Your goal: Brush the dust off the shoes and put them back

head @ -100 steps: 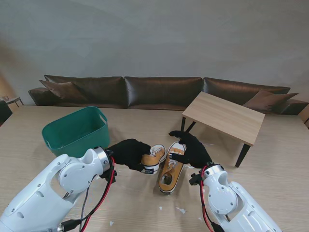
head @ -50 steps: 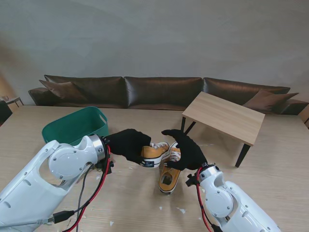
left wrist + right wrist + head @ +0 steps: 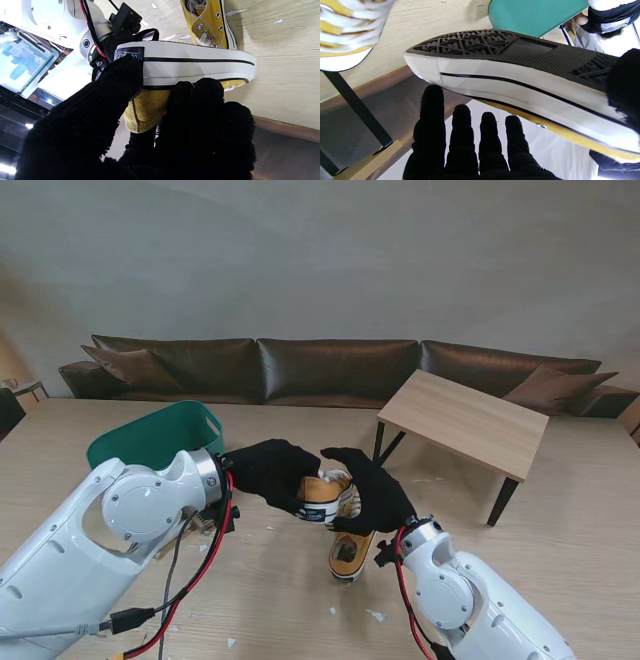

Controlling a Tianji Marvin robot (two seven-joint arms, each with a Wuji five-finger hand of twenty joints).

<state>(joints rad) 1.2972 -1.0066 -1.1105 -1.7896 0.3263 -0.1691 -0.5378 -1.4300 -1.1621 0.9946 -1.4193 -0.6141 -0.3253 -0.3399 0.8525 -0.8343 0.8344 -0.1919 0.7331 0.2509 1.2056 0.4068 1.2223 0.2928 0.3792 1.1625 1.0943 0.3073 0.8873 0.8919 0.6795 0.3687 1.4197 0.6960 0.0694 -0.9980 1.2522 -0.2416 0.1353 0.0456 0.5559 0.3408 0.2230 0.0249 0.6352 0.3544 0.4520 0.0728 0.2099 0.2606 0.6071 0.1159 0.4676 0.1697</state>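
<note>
The lifted shoe (image 3: 326, 496) is clear of the table, held at its heel by the left hand (image 3: 272, 474), whose gloved fingers (image 3: 200, 105) and thumb close around the yellow canvas and white sole; in the left wrist view the sole's side faces the camera and the toe points away from the palm. The right hand (image 3: 367, 485) is spread, four fingers (image 3: 460, 130) straight and a little apart, holding nothing; its palm sits just beside the lifted shoe's toe end, and in the right wrist view the black tread and white sidewall pass close over the fingertips, though whether they touch cannot be told. The second shoe (image 3: 350, 549) lies on the table (image 3: 560, 510) just nearer to me than the right hand, opening up, partly hidden under that hand and the lifted shoe. A green bin (image 3: 155, 438) stands beyond the left forearm, farther from me than the left hand; its inside is mostly hidden and what it holds cannot be made out. A small wooden side table (image 3: 466, 418) stands beyond the right hand, well apart from it. White flecks (image 3: 375, 615) dot the tabletop near the right wrist. Bare tabletop lies to the outside of each arm and between the hands and the sofa (image 3: 330, 370).
</note>
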